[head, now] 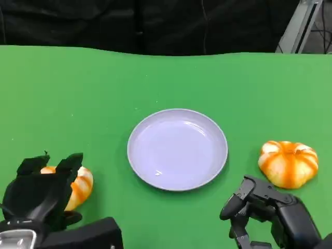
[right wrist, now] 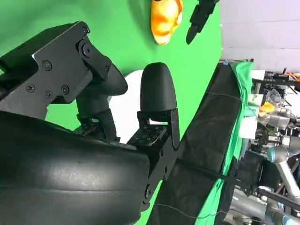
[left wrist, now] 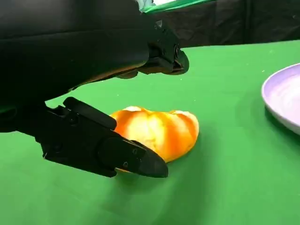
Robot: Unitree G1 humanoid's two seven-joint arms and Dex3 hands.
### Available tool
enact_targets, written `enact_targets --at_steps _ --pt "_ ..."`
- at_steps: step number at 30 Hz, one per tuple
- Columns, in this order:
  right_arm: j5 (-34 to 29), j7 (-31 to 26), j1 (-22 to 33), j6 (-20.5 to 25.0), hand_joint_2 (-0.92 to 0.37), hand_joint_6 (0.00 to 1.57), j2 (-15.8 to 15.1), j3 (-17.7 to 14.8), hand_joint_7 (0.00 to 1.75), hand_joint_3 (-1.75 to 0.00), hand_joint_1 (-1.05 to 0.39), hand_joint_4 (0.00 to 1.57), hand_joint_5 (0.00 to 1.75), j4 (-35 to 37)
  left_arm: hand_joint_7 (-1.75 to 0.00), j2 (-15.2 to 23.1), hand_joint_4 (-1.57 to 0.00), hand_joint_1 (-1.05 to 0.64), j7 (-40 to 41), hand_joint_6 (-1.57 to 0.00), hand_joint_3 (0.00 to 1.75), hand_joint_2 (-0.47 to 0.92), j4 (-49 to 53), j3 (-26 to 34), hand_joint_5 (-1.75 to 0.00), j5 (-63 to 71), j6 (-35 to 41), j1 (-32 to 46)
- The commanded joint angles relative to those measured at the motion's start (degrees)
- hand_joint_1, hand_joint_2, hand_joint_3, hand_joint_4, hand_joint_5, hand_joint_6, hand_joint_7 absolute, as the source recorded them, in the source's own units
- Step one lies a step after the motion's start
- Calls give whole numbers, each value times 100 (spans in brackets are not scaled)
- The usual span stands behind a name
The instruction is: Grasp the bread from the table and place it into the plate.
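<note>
From the head view, a round, shallow plate (head: 177, 149) of glossy pale lilac sits mid-table on a matte green cloth (head: 104, 88). To its right lies a pumpkin-shaped bread (head: 288, 163), orange with cream ribs and a glazed sheen. A second such bread (head: 81, 185) lies left of the plate, partly covered by the left hand (head: 41, 193), whose black fingers arch over it. The right hand (head: 264, 210) hovers near the right-hand bread, fingers nearly closed and holding nothing.

In the left wrist view, the left hand (left wrist: 117, 112) brackets the second bread (left wrist: 157, 133): one hard, angular black finger (left wrist: 103, 150) lies against its near side, and another sits above it, apart from the crust. The grip is not closed. The plate's rim (left wrist: 281, 101) shows nearby.

The right wrist view shows the right hand (right wrist: 122, 108), its matte plastic fingers with visible screws nearly closed, and a bread (right wrist: 165, 19) far across the cloth. No writing is legible anywhere.
</note>
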Motion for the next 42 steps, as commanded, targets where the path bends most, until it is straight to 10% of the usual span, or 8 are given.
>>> enact_targets --at_steps 1,11,18,21,26,29,34,42 --pt "15 -26 -6 -4 -45 72 -50 -30 137 -126 4 71 165 -27 0 168 0 -56 -102 -20 10 92 476 -221 -33 81 239 -335" --pt "-11 -52 -39 -93 -43 72 -51 -18 137 -126 4 72 165 46 -2 271 -5 -53 -112 -24 11 92 1866 -647 -36 -151 473 -1079" --pt "-17 -72 -56 -114 -44 73 -49 2 137 -125 4 72 165 60 -13 429 -61 -37 14 -70 18 92 2345 -549 -62 -1002 -17 -1236" --pt "-9 -70 -73 -143 -44 73 -51 1 137 -125 4 72 165 89 -26 479 -70 -35 377 -104 20 91 2298 -497 -159 -1278 -349 -1162" --pt "3 -73 -66 -116 -43 73 -32 16 137 -126 4 72 165 79 -99 530 -85 -32 1110 -83 9 92 2250 -497 -174 -1473 -827 -1045" --pt "22 -93 -44 -54 -43 73 10 34 137 -127 3 71 165 46 -166 561 -85 -25 1660 -65 46 84 2184 -403 -175 -1691 -1355 -928" --pt "-11 -94 -33 -55 -44 72 -7 35 137 -127 3 71 166 17 -174 591 -86 -22 2236 -64 100 59 2057 -312 -175 -1760 -1847 -805" --pt "26 -87 -10 -52 -44 72 -6 24 137 -125 3 71 166 11 -175 582 -82 -18 2988 -63 116 50 1887 -307 -175 -1602 -2296 -752"
